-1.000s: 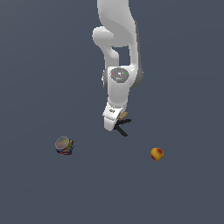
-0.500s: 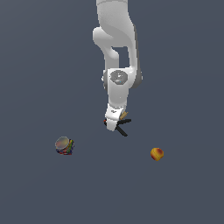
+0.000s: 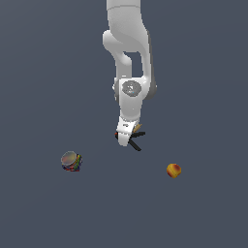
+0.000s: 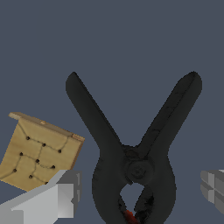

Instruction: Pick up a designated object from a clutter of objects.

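One black clamp (image 4: 135, 162) between the open claw's (image 4: 140, 192) fingers (image 4: 52, 199).

Matt black clamp (image 4: 135, 166), tan wooden block

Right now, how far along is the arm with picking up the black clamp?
Done: the claw is down at the black clamp, one finger on each side of its pivot, beside the tan wooden block. In hand: closing; gaps show, so no grip yet. Left: squeeze and lift. The orange-red ball and multicoloured object lie apart.
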Motion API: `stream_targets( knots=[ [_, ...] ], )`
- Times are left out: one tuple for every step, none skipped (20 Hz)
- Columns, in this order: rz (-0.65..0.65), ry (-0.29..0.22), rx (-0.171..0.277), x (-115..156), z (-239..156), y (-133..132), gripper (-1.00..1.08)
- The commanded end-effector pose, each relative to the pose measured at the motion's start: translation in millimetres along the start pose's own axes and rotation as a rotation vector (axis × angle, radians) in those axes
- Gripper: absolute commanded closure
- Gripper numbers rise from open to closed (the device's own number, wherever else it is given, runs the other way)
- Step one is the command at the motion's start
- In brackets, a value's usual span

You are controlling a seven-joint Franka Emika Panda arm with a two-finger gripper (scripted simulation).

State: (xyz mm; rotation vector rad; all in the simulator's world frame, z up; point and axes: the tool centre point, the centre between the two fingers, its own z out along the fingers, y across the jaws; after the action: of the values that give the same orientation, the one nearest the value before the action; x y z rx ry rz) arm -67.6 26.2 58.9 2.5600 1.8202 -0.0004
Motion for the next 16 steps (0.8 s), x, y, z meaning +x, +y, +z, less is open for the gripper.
stream_targets(
  knots=[
    [-0.001, 0.0, 0.001, 0, 9, 0, -0.92],
    [-0.002, 0.0, 0.001, 0, 14, -1, -0.92],
    [-0.002, 0.0, 0.001, 0, 19, -1, -0.92],
    [-0.002, 0.0, 0.001, 0, 23, -1, -0.92],
    [-0.003, 0.0, 0.001, 0, 27, -1, -0.92],
    [-0.003, 0.0, 0.001, 0, 31, -1, -0.92],
    [-0.004, 0.0, 0.0, 0, 34, -1, -0.92],
    [-0.004, 0.0, 0.0, 0, 36, -1, -0.92],
    [-0.004, 0.0, 0.0, 0, 38, -1, -0.92],
    [-0.004, 0.0, 0.0, 0, 40, -1, -0.92],
    [-0.004, 0.0, 0.0, 0, 41, -1, -0.92],
    [-0.004, 0.0, 0.0, 0, 41, -1, -0.92],
    [-0.004, 0.0, 0.0, 0, 41, 0, -0.92],
    [-0.004, 0.0, 0.0, 0, 41, 0, -0.92],
    [-0.003, 0.0, 0.0, 0, 40, 0, -0.92],
    [-0.003, 0.0, 0.0, 0, 40, 0, -0.92]
  ],
)
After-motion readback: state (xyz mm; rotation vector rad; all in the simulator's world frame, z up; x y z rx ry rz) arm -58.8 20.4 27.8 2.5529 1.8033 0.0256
